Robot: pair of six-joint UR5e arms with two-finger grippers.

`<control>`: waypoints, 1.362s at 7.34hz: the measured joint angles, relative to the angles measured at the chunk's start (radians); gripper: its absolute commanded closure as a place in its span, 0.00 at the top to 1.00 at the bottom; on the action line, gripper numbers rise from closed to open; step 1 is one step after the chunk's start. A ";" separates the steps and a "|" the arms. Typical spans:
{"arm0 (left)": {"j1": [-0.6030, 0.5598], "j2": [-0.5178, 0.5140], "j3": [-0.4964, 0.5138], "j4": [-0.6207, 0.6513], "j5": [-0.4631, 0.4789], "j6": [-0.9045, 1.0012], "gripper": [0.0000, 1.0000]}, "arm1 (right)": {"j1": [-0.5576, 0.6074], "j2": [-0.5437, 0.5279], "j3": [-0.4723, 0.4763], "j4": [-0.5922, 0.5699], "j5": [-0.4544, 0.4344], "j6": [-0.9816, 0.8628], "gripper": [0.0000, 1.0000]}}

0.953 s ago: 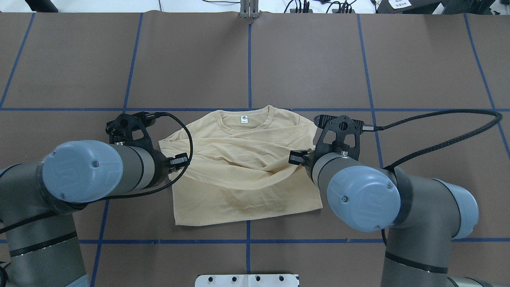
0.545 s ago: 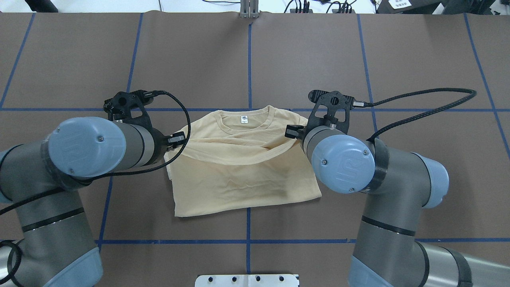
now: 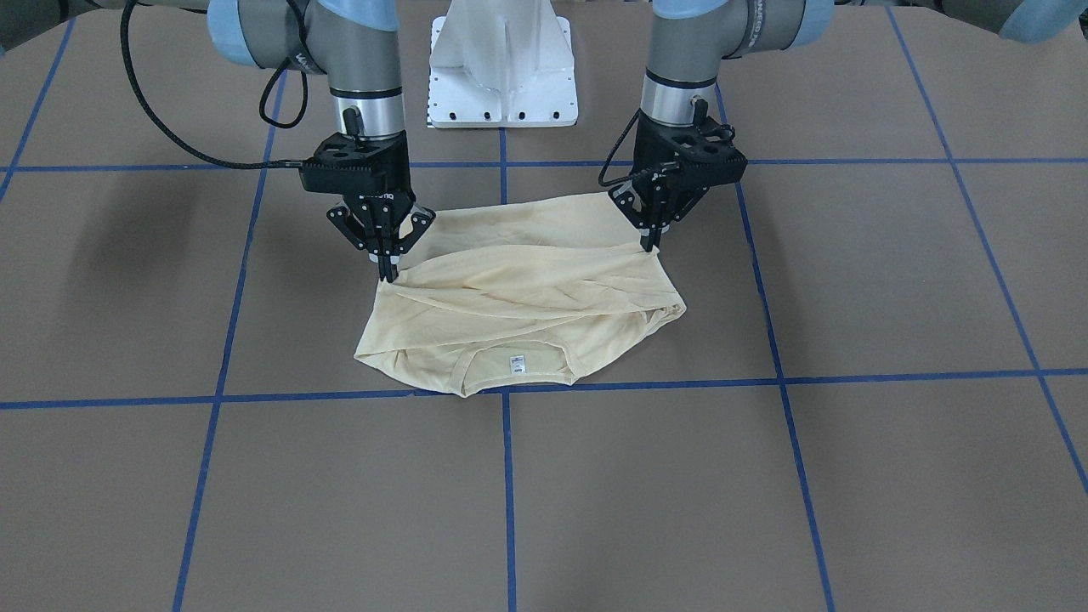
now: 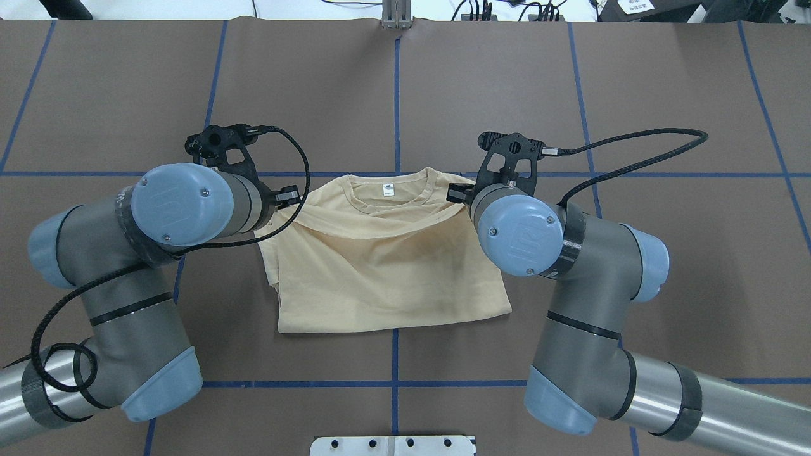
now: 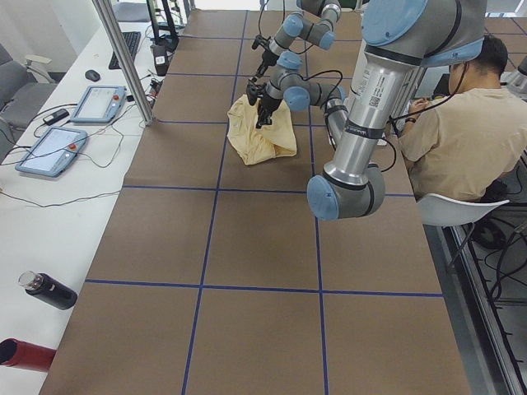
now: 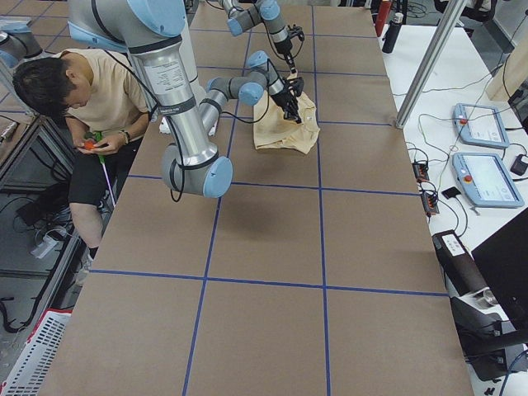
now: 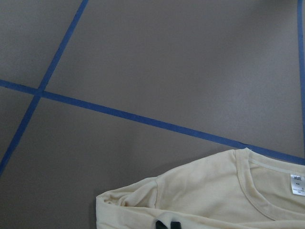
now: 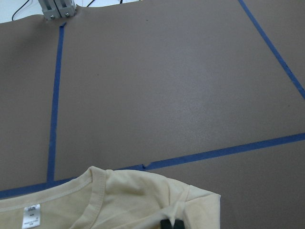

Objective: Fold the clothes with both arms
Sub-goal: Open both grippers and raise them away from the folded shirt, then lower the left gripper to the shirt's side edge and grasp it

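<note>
The pale cream-yellow shirt (image 4: 386, 278) lies on the brown table, its collar tag (image 4: 388, 189) at the far side from the robot. Its near layer is lifted and drawn over the body toward the collar. In the front-facing view my left gripper (image 3: 653, 246) is shut on the shirt's (image 3: 527, 289) raised edge at one corner. My right gripper (image 3: 388, 274) is shut on the other corner. Both wrist views show the shirt (image 7: 214, 195) (image 8: 119, 200) just beyond the black fingertips (image 7: 164, 224) (image 8: 167, 223). From overhead, the wrists hide both grippers.
The white pedestal base (image 3: 503, 68) stands behind the shirt on the robot's side. Blue tape lines (image 4: 396, 95) grid the table. A seated person (image 5: 461, 123) is beside the robot. Teach pendants (image 5: 49, 150) and a dark bottle (image 5: 49, 290) lie on the side bench.
Both arms moved away from the robot toward the collar, carrying the held edge of the shirt over its body. The fold line has travelled further up the shirt.
</note>
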State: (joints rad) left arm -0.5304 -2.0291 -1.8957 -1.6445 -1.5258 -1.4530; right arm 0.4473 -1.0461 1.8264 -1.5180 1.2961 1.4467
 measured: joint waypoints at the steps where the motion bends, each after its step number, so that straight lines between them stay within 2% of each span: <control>1: -0.001 -0.002 0.058 -0.047 0.007 0.012 0.00 | 0.001 0.005 -0.033 0.002 0.001 -0.002 0.00; 2: -0.001 -0.005 0.106 -0.090 0.010 0.019 0.56 | 0.002 0.007 -0.058 0.002 0.001 -0.004 0.34; 3: -0.002 -0.005 0.137 -0.120 0.011 0.023 1.00 | 0.004 0.007 -0.073 0.003 0.006 -0.004 0.99; 5: -0.006 -0.001 0.138 -0.151 0.014 0.079 1.00 | 0.020 0.016 -0.083 0.008 0.044 -0.024 1.00; 8: -0.014 0.073 -0.010 -0.164 -0.046 0.191 1.00 | 0.108 -0.004 -0.004 0.011 0.249 -0.173 1.00; 10: 0.072 0.131 -0.063 -0.166 -0.072 0.182 1.00 | 0.121 -0.031 0.034 0.013 0.274 -0.210 1.00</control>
State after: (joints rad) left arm -0.4581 -1.8983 -1.9583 -1.8108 -1.5982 -1.2706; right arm 0.5679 -1.0775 1.8600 -1.5051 1.5703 1.2365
